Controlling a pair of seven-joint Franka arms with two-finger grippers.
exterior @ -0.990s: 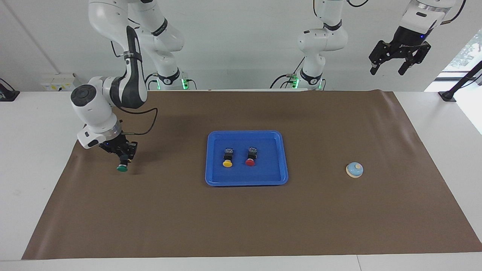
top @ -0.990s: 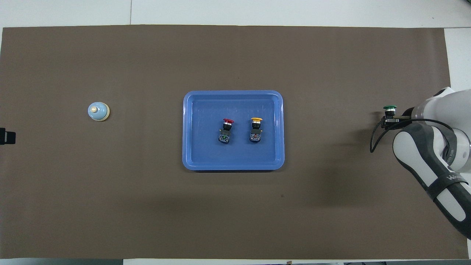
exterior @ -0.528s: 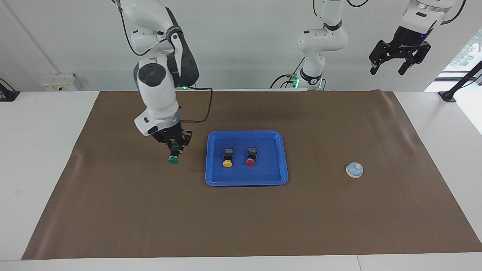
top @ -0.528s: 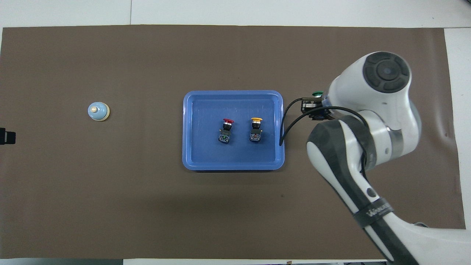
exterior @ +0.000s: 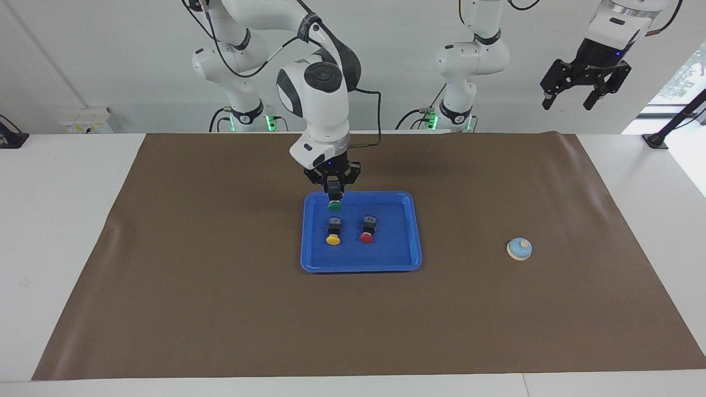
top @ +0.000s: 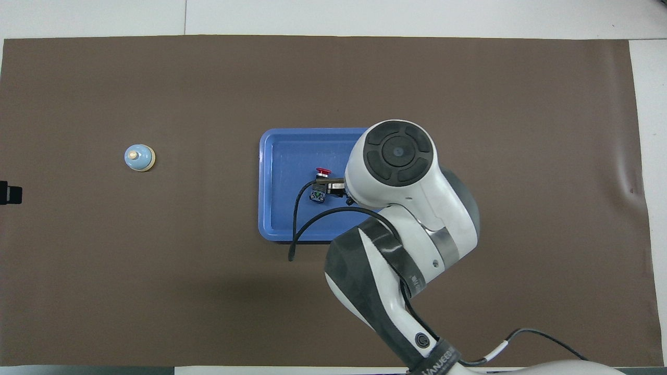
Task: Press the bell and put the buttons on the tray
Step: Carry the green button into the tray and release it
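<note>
My right gripper point(exterior: 333, 194) is shut on the green button point(exterior: 334, 207) and holds it well above the blue tray point(exterior: 398, 248), over the tray's middle. The yellow button point(exterior: 333, 239) and the red button point(exterior: 366, 237) lie in the tray. In the overhead view my right arm covers much of the tray point(top: 284, 172). Only the red button point(top: 324, 171) shows there. The green and yellow ones are hidden. The bell point(exterior: 519, 248) stands on the mat toward the left arm's end and also shows in the overhead view point(top: 139, 157). My left gripper point(exterior: 568, 103) waits open, high up at its own end of the table.
A brown mat point(exterior: 220, 309) covers most of the white table. A cable loops from my right wrist over the tray's edge point(top: 294, 245).
My right gripper has carried the green button from the right arm's end of the mat to above the tray. The left arm has not moved.
</note>
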